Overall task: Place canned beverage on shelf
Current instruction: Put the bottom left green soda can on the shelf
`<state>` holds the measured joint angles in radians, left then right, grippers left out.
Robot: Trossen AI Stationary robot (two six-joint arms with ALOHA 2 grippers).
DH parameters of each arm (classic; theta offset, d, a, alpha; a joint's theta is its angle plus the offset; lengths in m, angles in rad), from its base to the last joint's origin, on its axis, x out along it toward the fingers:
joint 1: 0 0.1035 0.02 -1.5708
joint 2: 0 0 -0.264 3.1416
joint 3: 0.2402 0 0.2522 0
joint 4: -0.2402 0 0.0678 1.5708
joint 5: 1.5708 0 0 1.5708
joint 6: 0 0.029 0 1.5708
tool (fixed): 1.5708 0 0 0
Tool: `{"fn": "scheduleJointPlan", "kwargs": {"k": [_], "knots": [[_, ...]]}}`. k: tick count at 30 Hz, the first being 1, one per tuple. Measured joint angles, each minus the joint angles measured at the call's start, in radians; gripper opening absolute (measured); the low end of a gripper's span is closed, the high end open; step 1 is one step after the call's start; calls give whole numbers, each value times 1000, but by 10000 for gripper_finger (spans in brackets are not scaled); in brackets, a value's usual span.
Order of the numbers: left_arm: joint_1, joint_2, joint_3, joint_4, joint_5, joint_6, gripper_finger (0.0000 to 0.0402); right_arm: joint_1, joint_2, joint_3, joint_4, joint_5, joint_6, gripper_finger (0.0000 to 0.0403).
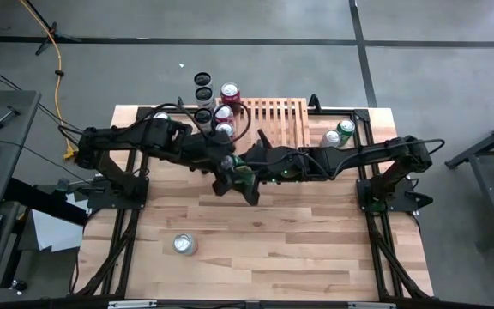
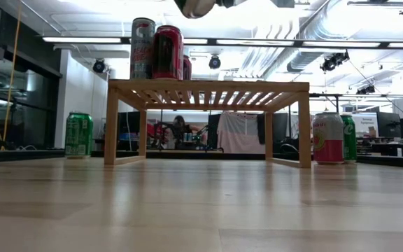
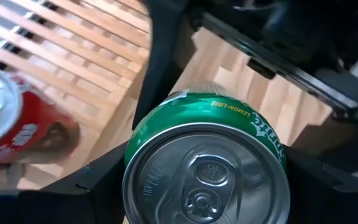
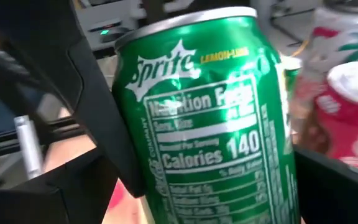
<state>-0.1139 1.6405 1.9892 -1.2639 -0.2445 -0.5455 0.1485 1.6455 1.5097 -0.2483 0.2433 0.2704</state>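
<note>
So far six cans (image 1: 224, 113) stand on the shelf (image 1: 273, 122); my left gripper (image 3: 204, 180) clamps a green Sprite can (image 3: 207, 165), not yet shelved.

Around the workbench
A pale butcher-block table (image 1: 316, 232) stands on grey concrete; a yellow cable (image 1: 57, 51) trails across the floor, white papers (image 1: 54, 230) lie left, strip lights (image 2: 82, 40) glow overhead.

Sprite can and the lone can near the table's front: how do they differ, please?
The Sprite can is held aloft in the left pincer; the lone can stands free on the table. The Sprite can is by the shelf; the lone can is far from it. Both have silver tops.
</note>
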Motion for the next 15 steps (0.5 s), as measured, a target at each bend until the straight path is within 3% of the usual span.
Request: {"fn": "scheduleJointPlan", "kwargs": {"k": [7, 15], "knots": [[24, 0, 0, -3, -52, -112, 290, 22, 0, 0, -32, 170, -48, 396], [23, 0, 0, 4, -88, -134, 290, 21, 0, 0, -36, 197, -97, 386]]}}
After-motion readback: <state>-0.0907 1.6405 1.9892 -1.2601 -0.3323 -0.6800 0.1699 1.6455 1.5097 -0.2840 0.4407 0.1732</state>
